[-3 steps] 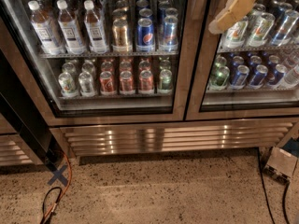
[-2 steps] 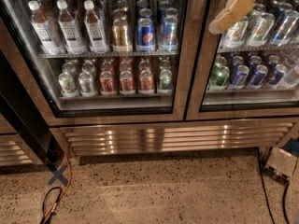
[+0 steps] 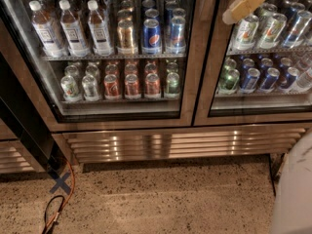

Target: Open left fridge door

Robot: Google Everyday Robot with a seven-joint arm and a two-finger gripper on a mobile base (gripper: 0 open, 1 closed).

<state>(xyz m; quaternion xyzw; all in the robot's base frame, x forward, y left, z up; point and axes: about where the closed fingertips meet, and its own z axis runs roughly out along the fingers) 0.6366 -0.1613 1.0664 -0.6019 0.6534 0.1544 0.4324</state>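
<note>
gripper [image 3: 246, 1] sits top right, tan and blocky, in front of the can-only door [image 3: 263, 57] just beside the centre stile (can't tell how wide it's set). left fridge door [image 3: 122, 124] looks shut and untouched, so i'd call this the approach step; next it needs to shift left onto that door's stile edge, get a hold and pull outward, no handle visible. door is flat glass in a wide brushed bronze-steel frame, smooth with little to grab, above a ribbed steel grille [image 3: 180, 145] and speckled floor [image 3: 170, 199].
</note>
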